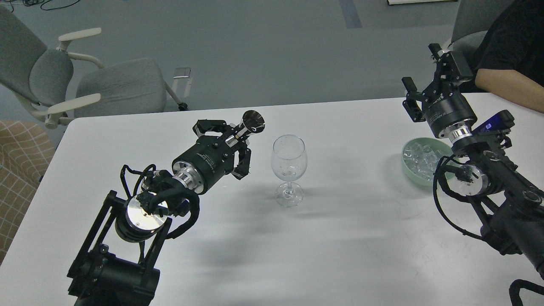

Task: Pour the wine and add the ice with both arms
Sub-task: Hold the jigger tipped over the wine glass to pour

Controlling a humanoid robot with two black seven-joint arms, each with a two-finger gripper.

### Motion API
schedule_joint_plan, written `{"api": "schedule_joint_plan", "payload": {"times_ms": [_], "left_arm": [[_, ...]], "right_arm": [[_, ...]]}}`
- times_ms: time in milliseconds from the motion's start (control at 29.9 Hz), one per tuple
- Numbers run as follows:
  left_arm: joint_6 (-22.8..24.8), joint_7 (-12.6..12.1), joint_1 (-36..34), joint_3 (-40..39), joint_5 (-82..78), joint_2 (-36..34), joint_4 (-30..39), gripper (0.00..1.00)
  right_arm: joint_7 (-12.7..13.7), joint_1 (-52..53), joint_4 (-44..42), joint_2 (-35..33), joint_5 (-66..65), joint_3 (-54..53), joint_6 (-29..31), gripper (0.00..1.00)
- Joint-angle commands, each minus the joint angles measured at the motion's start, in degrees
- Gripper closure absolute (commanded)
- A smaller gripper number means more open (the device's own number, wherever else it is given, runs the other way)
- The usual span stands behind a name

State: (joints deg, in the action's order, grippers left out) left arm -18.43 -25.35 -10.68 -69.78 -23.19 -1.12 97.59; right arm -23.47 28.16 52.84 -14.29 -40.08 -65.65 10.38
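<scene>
white table (340, 255) in an office, grey chair (114, 89) behind it, a person's arm (505, 87) at the far right edge.

wine glass (289, 168) stands upright mid-table; a few ice (420, 159) pieces seem to lie in its bowl, liquid level not readable. main ice supply sits in the green bowl (408, 170), well right of the glass, partly hidden by the right arm.

left gripper (233, 146) is just left of the glass, fingers clamped on a small metal jigger (250, 123), which is tilted with its mouth toward the glass rim but apart from it. wine itself not visible.

right gripper (425, 85) hovers above and behind the green bowl, jaws apart, holding nothing.

judgement: pour step in hand. next move likely needs the jigger's lip brought over the rim and tipped further; glass is light and could topple if nudged.
</scene>
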Motion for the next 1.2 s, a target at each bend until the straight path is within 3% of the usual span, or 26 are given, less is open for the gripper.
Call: {"api": "schedule_joint_plan", "payload": {"times_ms": [0, 1170], "left_arm": [[-0.2, -0.4, -0.5, 0.3, -1.5, 0.1, 0.1, 0.94], [-0.2, -2.7, -3.1, 5.2, -19.9, -0.4, 0.1, 0.94]], "right_arm": [[0.0, -0.4, 0.2, 0.0, 0.0, -0.1, 0.0, 0.0], [-0.1, -0.9, 0.4, 0.0, 0.0, -0.1, 0.0, 0.0]]}}
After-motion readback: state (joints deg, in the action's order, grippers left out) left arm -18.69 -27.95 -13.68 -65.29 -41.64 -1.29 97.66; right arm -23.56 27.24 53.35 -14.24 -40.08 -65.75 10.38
